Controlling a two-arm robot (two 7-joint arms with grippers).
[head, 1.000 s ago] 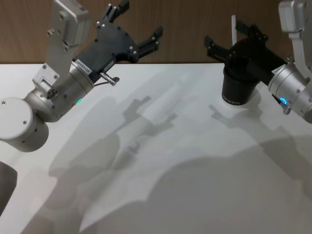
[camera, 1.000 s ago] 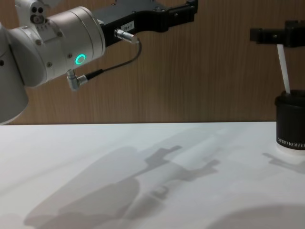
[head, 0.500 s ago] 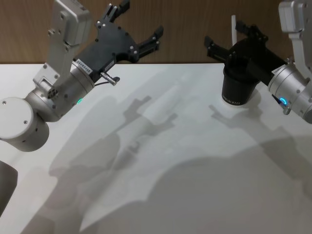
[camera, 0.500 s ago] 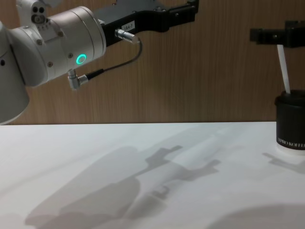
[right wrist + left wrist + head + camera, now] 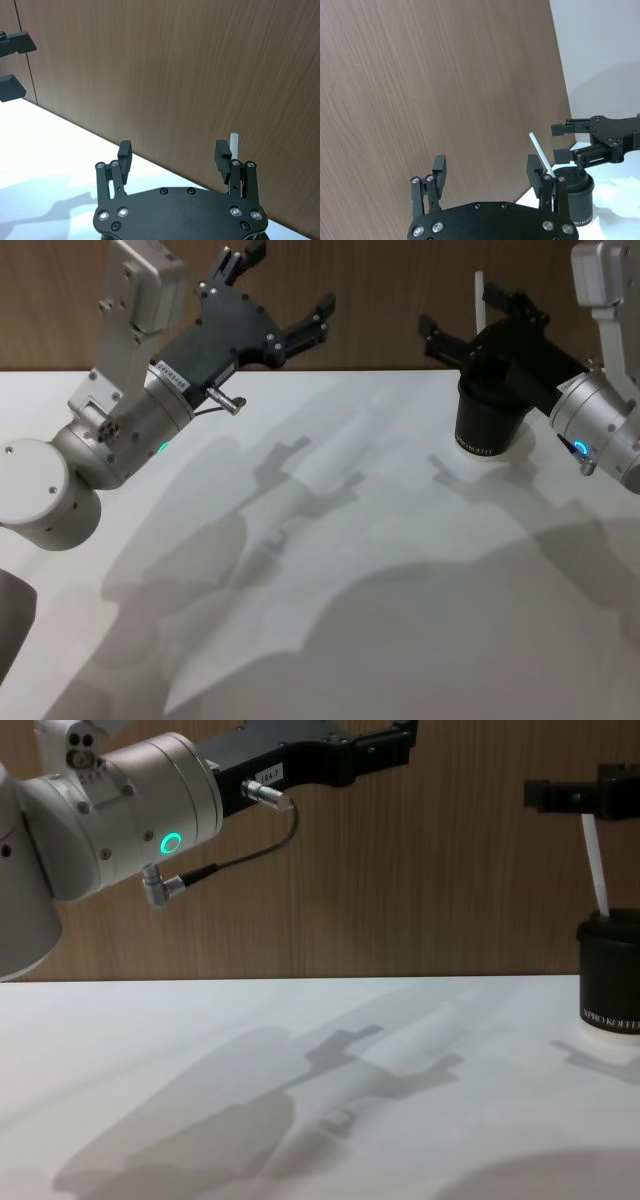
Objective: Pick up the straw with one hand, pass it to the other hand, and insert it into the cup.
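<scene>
The white straw (image 5: 596, 866) stands tilted in the black cup (image 5: 609, 978), its lower end inside and its shaft leaning on the rim, at the bench's (image 5: 330, 570) far right. It looks light, thin, smooth and easily crushed, so a gentle pinch on the stretch above the rim would suit it. The right claw (image 5: 470, 320) hovers over the cup, jaws spread wide with the straw outside them, gripping nothing. The left claw (image 5: 283, 290) hangs open and empty, well apart.
</scene>
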